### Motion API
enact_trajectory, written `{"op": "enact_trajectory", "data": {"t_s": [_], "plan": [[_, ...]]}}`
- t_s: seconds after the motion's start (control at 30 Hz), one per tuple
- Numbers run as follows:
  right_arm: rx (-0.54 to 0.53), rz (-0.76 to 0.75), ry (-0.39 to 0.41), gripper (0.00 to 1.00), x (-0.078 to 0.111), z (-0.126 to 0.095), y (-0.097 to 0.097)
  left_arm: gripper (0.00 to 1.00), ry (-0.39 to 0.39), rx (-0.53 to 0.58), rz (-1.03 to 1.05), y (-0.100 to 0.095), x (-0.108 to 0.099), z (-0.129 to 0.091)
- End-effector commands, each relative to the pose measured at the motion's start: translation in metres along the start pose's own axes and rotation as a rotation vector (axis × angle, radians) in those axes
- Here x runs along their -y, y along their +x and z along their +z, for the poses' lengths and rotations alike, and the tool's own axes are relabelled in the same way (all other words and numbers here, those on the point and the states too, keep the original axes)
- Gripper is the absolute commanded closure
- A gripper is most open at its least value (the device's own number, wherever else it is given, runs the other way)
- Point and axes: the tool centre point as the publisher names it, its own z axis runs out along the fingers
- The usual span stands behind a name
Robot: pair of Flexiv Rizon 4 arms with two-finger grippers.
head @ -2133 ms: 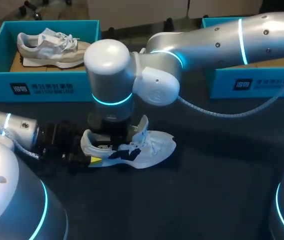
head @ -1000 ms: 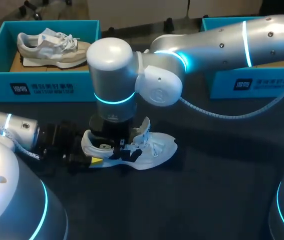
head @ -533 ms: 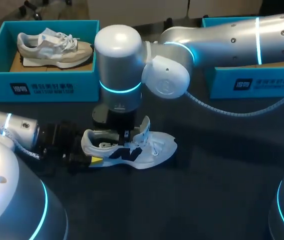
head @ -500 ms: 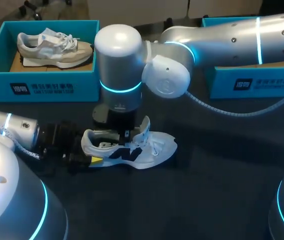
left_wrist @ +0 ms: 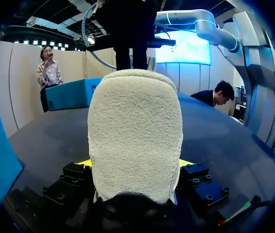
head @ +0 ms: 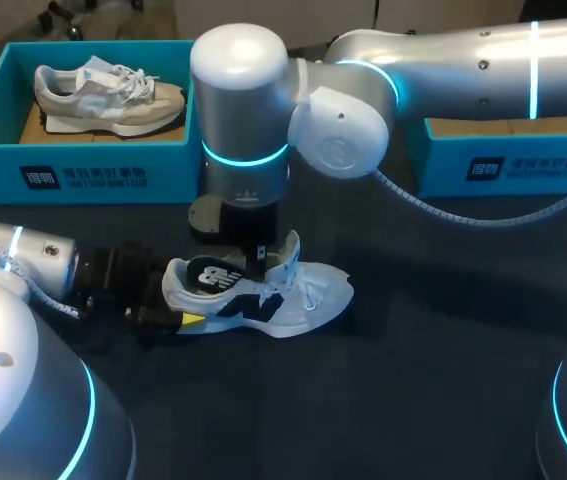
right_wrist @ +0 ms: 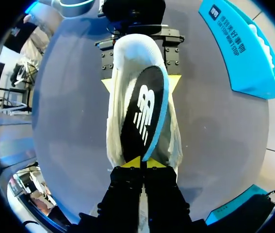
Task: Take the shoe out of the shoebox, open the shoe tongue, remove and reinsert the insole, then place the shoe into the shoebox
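A white shoe [head: 293, 295] lies on its sole on the dark table, toe to the right and tongue pulled up. My left gripper [head: 181, 305] comes in low from the left, and its fingers press both sides of the fuzzy heel [left_wrist: 135, 131]. My right gripper [head: 258, 258] hangs above the shoe's opening, shut on the middle of the black, blue-edged insole [right_wrist: 142, 116]. The insole [head: 208, 272] is tilted, its front end still in the shoe [right_wrist: 115, 97]. In the right wrist view my right gripper [right_wrist: 140, 164] pinches the insole's edge near its middle.
A teal shoebox [head: 3, 165] at the back left holds a beige shoe [head: 103, 95]. A second teal box [head: 523, 165] stands at the back right, partly behind my right arm. Open dark tabletop lies in front of and to the right of the white shoe.
My right gripper has risen from inside the shoe, drawing the insole up so its printed face now shows. The left gripper and shoe stayed put.
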Motion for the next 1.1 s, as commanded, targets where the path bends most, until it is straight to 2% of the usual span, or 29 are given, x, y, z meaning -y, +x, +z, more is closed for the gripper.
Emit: {"op": "enact_trajectory", "data": {"t_s": [0.03, 0.27, 0.67, 0.87, 1.1], "plan": [[0.010, -0.006, -0.009, 1.00, 0.013, -0.011, 0.000, 1.00, -0.001, 0.001, 0.000, 0.000, -0.001, -0.001], [0.025, -0.028, -0.019, 1.00, 0.016, -0.017, -0.004, 1.00, -0.001, 0.001, 0.000, 0.000, -0.001, -0.001], [0.030, -0.172, -0.107, 1.00, -0.014, -0.015, -0.019, 1.00, -0.001, 0.001, 0.000, 0.000, -0.001, -0.001], [-0.056, -0.233, -0.127, 1.00, -0.018, -0.018, -0.022, 1.00, -0.001, 0.001, 0.000, 0.000, -0.001, -0.001], [-0.063, -0.259, -0.148, 1.00, -0.018, -0.024, -0.024, 1.00, -0.001, 0.001, 0.000, 0.000, -0.001, -0.001]]}}
